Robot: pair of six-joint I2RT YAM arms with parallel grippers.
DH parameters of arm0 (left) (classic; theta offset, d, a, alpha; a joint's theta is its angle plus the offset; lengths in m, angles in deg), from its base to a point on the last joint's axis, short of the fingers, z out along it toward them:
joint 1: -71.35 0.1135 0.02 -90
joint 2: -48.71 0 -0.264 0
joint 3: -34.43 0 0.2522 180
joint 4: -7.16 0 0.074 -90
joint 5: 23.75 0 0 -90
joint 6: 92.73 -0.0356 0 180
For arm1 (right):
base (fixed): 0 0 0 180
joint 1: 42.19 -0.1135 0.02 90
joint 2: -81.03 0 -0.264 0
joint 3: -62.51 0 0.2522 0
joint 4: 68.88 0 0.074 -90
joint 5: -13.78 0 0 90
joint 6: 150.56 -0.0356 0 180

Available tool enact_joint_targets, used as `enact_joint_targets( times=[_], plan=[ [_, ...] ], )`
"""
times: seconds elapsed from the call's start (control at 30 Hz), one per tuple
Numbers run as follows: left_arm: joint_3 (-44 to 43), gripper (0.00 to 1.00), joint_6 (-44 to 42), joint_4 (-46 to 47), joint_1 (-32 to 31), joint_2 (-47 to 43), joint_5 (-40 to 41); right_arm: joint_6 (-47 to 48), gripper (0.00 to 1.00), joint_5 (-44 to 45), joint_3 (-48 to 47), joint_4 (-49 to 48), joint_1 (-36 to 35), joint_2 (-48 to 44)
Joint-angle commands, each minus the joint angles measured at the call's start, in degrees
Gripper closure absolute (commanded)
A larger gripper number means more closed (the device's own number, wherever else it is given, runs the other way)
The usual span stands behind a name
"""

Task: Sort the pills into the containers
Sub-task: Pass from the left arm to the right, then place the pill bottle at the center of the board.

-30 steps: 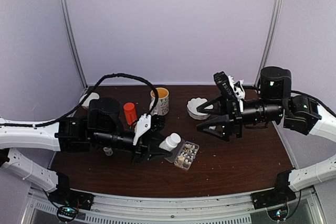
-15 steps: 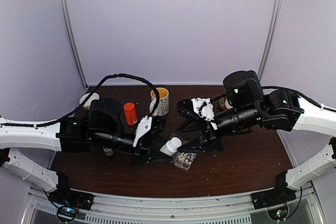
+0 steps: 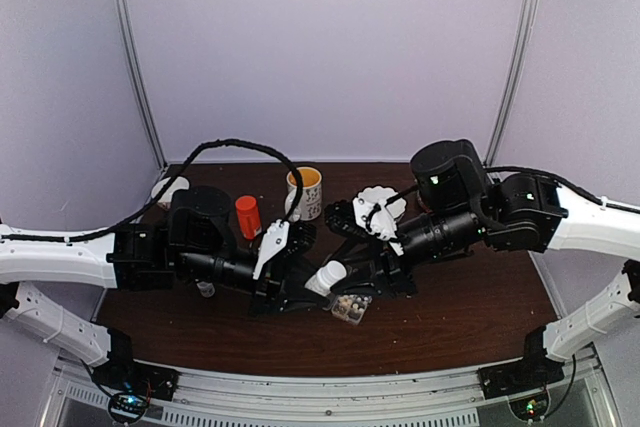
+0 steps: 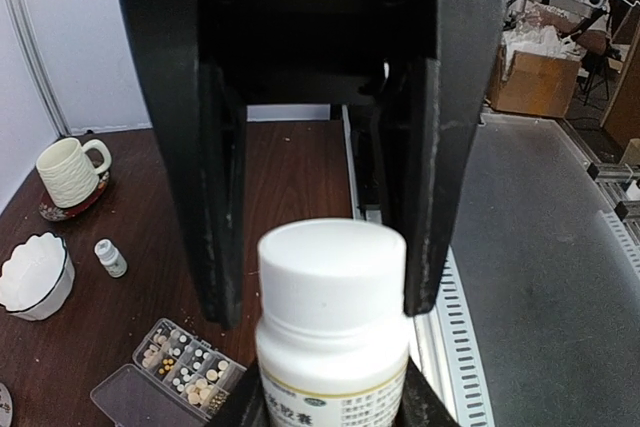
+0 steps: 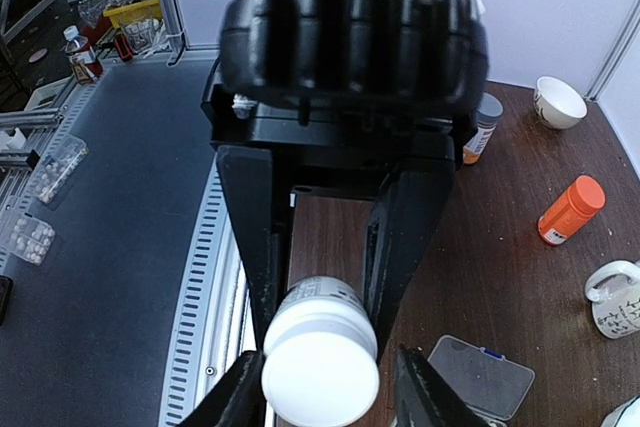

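From above, the right claw [image 3: 345, 269] covers the far part of the organizer box [image 3: 352, 309]. In the left wrist view the white bottle [image 4: 333, 327] runs off the bottom edge, its label print fairly sharp; the pills [image 4: 185, 367] are too small to count.

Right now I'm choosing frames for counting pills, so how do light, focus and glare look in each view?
Top view: soft, even light, but the pill box is tiny against the dark table. Left wrist view: the near white bottle is sharp, and the pill box beyond it small but clear. Right wrist view: the bottle cap is nearly washed out.
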Motion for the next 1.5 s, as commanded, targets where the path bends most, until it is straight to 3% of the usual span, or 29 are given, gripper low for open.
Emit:
enact_joint_targets(
  times=[0.0, 0.17, 0.3, 0.43, 0.6, 0.77, 0.87, 0.93, 1.2, 1.47],
  plan=[
    [-0.8, 0.87, 0.3, 2.5, 0.4, 0.2, -0.3, -0.4, 0.57, -1.4, -2.2, -1.4, -0.5, 0.9],
    [-1.0, 0.87, 0.3, 2.4, 0.4, 0.7, -0.3, -0.8, 0.66, -1.7, -2.3, -1.9, -0.8, 1.4],
    [-1.0, 0.80, 0.3, 2.3, 0.4, 0.9, 0.0, -1.9, 0.70, 0.1, -2.3, -2.5, -0.8, 1.1],
    [-0.7, 0.57, 1.6, 2.3, 0.4, 0.8, 1.9, -2.3, 0.72, 1.8, -2.1, -2.1, -0.6, 0.7],
    [1.0, 0.39, 3.1, 2.2, 0.4, -1.0, 8.6, -5.3, 0.72, 5.1, 0.0, -1.6, 0.9, -0.7],
    [5.7, 0.26, 5.8, 2.5, 0.9, -5.3, 20.5, -11.8, 0.72, 9.6, 8.4, -1.9, 6.6, -5.4],
    [8.6, 0.08, 8.4, 1.8, 1.9, -7.9, 29.0, -16.0, 0.71, 17.1, 15.0, -1.5, 10.5, -8.4],
    [9.5, 0.03, 10.7, -1.5, 2.7, -9.1, 33.1, -19.1, 0.69, 22.5, 19.6, -2.1, 13.6, -9.9],
    [11.1, 0.02, 18.8, -6.8, 7.6, -10.3, 40.3, -28.7, 0.69, 25.9, 35.6, -13.4, 29.6, -10.7],
    [9.7, 0.02, 27.2, -10.0, 12.5, -4.8, 38.4, -29.5, 0.70, 24.3, 35.2, -20.9, 36.7, -0.7]
  ],
)
